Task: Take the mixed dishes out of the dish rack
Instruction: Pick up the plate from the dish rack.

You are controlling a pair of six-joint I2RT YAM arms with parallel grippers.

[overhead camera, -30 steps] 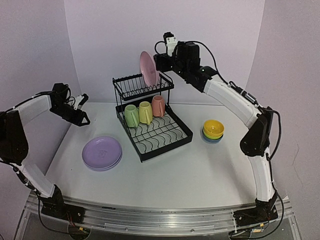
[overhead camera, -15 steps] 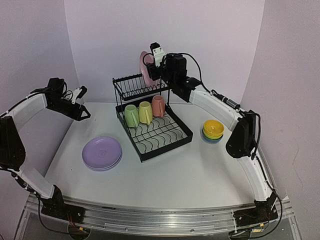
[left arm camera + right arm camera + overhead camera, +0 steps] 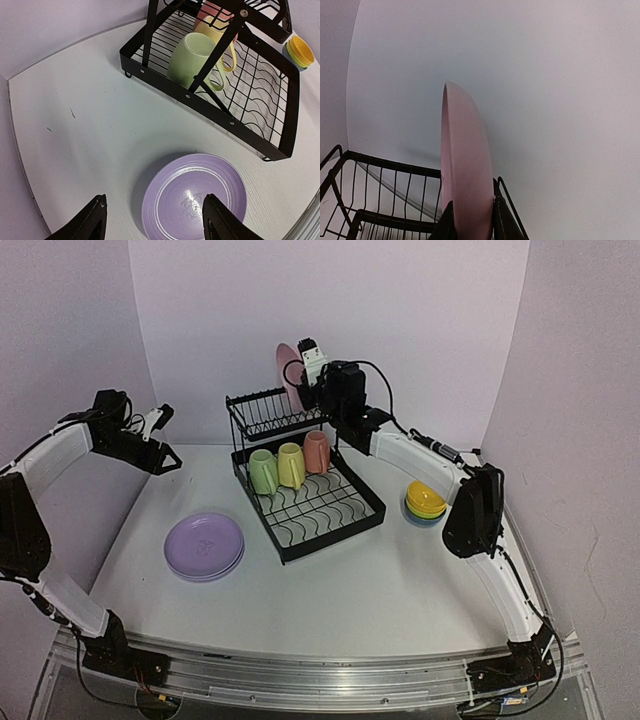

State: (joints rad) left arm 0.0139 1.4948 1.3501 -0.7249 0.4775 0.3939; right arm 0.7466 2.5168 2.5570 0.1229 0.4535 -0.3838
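Pink plate now pinched: the right end effector just closed on its rim. Lift-out looks next; the left end effector hangs wide, empty.

table: white, matte, faintly grained | scuff marks: few, small, dark, on the table's top | backdrop: plain pale lilac walls rising behind and beside the table | rail: silver metal, along the table's near edge

The black wire rack sat on the table. A pink plate stood on edge in its top shelf. A green mug, yellow mug and pink mug lined its bottom tray. A purple plate lay flat on its left, stacked bowls on its right.
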